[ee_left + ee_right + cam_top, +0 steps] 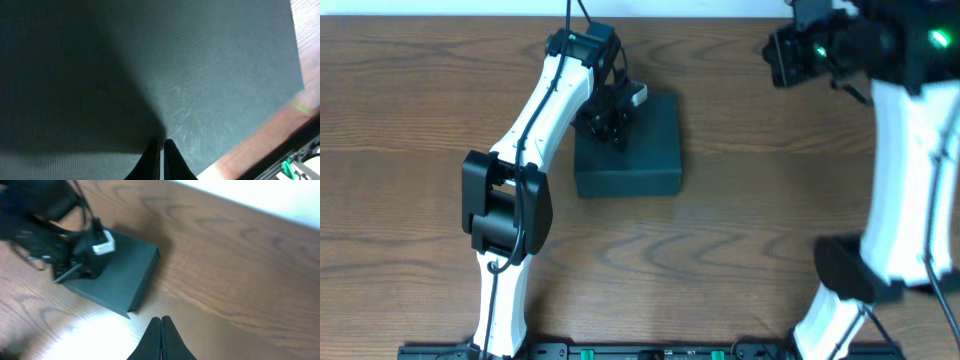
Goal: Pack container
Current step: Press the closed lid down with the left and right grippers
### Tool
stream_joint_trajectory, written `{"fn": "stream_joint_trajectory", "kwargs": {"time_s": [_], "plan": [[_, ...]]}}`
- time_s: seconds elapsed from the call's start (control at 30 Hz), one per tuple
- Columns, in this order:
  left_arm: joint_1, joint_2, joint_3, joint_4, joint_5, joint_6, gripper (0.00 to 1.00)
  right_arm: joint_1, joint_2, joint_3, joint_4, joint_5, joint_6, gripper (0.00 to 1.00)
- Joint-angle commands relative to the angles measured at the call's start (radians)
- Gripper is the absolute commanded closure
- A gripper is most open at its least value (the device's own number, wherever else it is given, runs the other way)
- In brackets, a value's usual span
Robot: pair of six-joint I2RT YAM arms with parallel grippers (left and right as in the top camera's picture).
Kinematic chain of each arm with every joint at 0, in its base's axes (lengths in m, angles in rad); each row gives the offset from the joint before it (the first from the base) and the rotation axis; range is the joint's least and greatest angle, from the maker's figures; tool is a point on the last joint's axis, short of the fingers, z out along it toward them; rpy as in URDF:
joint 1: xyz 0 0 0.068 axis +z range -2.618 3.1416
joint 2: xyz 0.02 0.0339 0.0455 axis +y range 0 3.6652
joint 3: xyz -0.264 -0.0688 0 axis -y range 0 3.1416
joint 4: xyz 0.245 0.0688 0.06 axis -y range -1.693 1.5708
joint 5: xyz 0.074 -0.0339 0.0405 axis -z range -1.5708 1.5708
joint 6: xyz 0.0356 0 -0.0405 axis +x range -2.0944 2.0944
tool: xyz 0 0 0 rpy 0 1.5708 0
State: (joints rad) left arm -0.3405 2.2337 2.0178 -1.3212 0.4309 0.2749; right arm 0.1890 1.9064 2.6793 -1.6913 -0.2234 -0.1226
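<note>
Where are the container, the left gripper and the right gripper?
container [655,150], overhead view, bare lid top.
left gripper [161,144], left wrist view, between its fingertips.
right gripper [160,320], right wrist view, between its fingertips.

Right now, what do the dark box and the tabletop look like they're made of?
The container looks like cardboard or paperboard, matte dark teal-green. The left wrist view shows a fine textured surface with faint scuffs and no glare. The table shows brown wood grain with a slight sheen; whether it is solid wood, veneer or laminate can't be told.
</note>
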Motion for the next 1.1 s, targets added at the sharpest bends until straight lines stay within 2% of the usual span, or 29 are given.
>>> {"fn": "stream_joint_trajectory", "kwargs": {"time_s": [0.0, 0.1, 0.2, 0.27, 0.37, 0.47, 0.53, 0.73, 1.07], "plan": [[0.001, -0.014, -0.031, 0.011, -0.02, 0.024, 0.94, 0.081, -0.1, -0.153, -0.007, 0.08, 0.037, 0.99], [-0.001, -0.014, -0.058, 0.019, -0.019, 0.043, 0.94, 0.18, -0.209, -0.378, -0.004, 0.203, 0.1, 0.98], [-0.002, -0.014, -0.073, 0.042, -0.019, 0.043, 0.94, 0.291, -0.321, -0.658, 0.086, 0.206, 0.184, 0.99], [-0.002, -0.014, -0.073, 0.053, -0.019, 0.043, 0.94, 0.364, -0.385, -0.874, 0.227, 0.192, 0.237, 0.99], [-0.002, -0.014, -0.073, 0.053, -0.019, 0.043, 0.94, 0.479, -0.441, -1.236, 0.526, 0.166, 0.346, 0.98], [-0.002, -0.014, -0.073, 0.052, -0.019, 0.043, 0.94, 0.563, -0.437, -1.525, 0.852, 0.163, 0.452, 0.98], [-0.002, -0.014, -0.073, 0.052, -0.019, 0.043, 0.94, 0.598, -0.429, -1.648, 1.033, 0.166, 0.48, 0.99], [-0.002, -0.014, -0.073, 0.05, -0.012, 0.039, 0.94, 0.6, -0.419, -1.842, 1.393, 0.27, 0.541, 0.98], [-0.002, -0.014, -0.073, 0.041, -0.011, 0.032, 0.94, 0.541, -0.218, -1.873, 1.654, 0.314, 0.534, 0.98]]}}
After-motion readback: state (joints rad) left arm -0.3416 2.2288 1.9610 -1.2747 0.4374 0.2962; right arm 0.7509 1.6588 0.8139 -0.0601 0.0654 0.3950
